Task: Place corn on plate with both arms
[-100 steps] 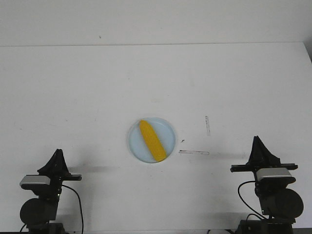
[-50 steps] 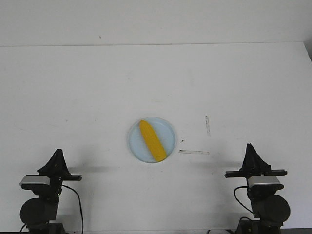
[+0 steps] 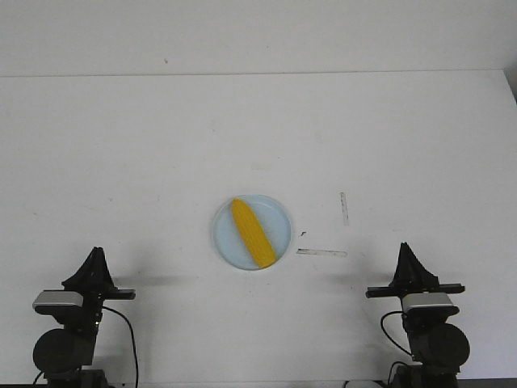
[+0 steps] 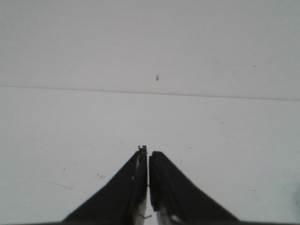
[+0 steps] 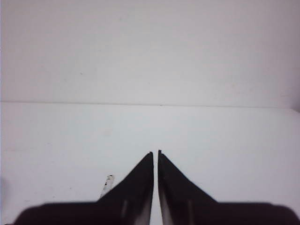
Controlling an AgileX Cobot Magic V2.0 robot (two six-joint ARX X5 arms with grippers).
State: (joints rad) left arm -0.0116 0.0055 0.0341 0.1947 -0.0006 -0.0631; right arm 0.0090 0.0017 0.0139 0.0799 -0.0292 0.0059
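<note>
Corn, a smooth bright yellow-orange toy cob [image 3: 252, 234] with one tapered end, lies inside the round, shallow, pale blue plastic plate [image 3: 279, 218] near the middle of the white table [image 3: 161, 145] in the front view. The cob rests diagonally across the plate, its narrow end toward the far left of the dish and its thick end at the near rim, toward the right. It is the only thing in the plate. Just to the right of the plate, two thin tape strips [image 3: 321, 252] lie on the tabletop, one running sideways and one pointing away. The black left gripper [image 3: 96, 252] sits at the near left edge of the table and the black right gripper [image 3: 403, 246] at the near right edge, both well apart from the plate and touching nothing.

From the left wrist view, the left gripper [image 4: 148, 152] has its two dark fingers [image 4: 131, 183] pressed almost together, with only a hairline gap and nothing between them; bare white tabletop and the pale wall lie beyond.

From the right wrist view, the right gripper [image 5: 155, 152] likewise has its fingers [image 5: 178, 187] drawn nearly together, empty. One tape strip [image 5: 107, 184] shows beside them on the table.
</note>
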